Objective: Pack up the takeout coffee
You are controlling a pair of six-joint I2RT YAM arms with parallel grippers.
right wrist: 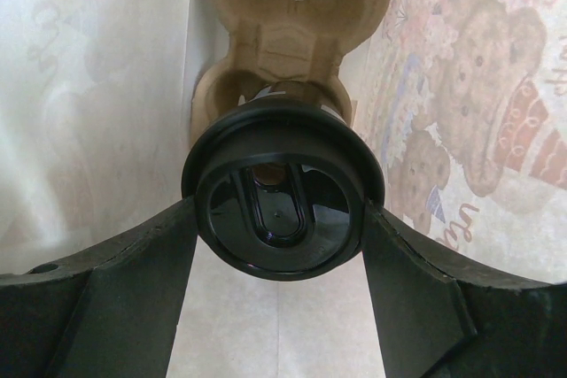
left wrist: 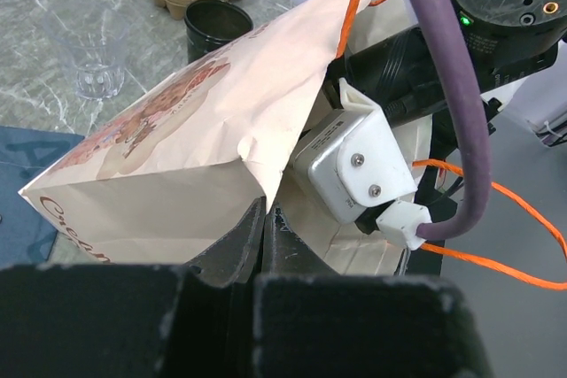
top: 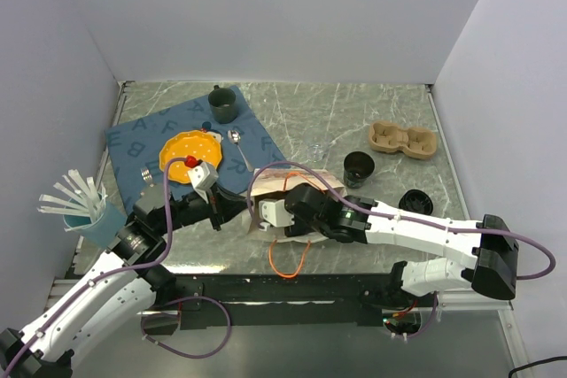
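Two pulp trays [top: 403,140] [right wrist: 283,6], two black lids [top: 415,202] [right wrist: 282,210], seemingly two dark cups [top: 359,168], one paper bag [left wrist: 177,148], one clear glass [left wrist: 96,68].

Top view: bag [top: 301,173] is hiding right claw [right wrist: 279,245]. Inside, tray [right wrist: 292,6] is running off wrist view's top edge.

The bag [left wrist: 168,121] is cream with teddy-bear print, the lid [right wrist: 279,205] black, the tray [right wrist: 288,24] brown
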